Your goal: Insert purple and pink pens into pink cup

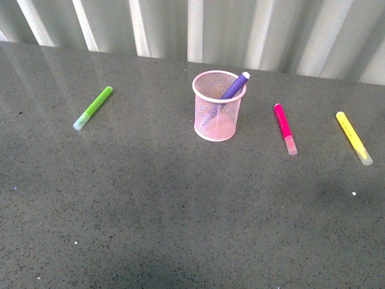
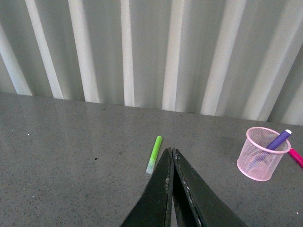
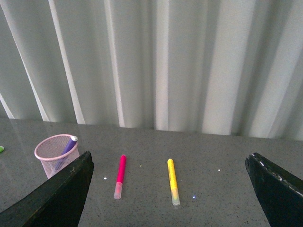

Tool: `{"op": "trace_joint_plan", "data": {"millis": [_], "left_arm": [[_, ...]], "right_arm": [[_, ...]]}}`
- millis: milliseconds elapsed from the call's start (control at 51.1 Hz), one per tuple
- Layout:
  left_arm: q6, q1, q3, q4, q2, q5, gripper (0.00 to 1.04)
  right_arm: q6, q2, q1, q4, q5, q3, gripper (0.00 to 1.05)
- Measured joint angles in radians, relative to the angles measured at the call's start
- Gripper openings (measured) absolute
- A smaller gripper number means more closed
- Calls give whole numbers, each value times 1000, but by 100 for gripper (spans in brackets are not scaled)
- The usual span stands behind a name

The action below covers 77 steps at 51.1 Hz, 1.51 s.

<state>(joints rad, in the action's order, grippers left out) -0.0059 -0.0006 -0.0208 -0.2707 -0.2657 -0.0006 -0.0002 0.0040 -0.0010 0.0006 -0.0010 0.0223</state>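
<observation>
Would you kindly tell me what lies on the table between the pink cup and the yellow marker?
The pink pen lies flat between the pink cup and the yellow marker; the front view shows it.

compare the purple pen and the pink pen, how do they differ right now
Colour: the purple pen has a purple barrel, the pink pen a magenta one. Place: the purple pen is inside the pink cup; the pink pen lies on the table right of it. Pose: the purple pen leans on the rim, tilted; the pink pen lies flat. Both are short markers.
</observation>
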Motion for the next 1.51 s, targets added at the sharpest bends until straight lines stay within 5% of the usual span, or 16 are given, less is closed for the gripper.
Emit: {"op": "trace_joint_plan", "data": {"millis": [274,391,881,1370,1448,1507], "left_arm": [[0,0,0,98,97,0,4],[1,0,0,263,240,0,4],[1,0,0,270,262,0,4],[1,0,0,270,262,0,91],[2,0,0,270,262,2,98],[2,0,0,270,262,1,98]], "right_arm": [[0,0,0,0,0,0,98],[0,0,0,0,1,0,98],[0,0,0,0,0,0,98],[6,1,-3,9,-8,-2,98],[106,135,-64,316,-190,4,98],[133,344,-87,560,-183,51,98]]}}
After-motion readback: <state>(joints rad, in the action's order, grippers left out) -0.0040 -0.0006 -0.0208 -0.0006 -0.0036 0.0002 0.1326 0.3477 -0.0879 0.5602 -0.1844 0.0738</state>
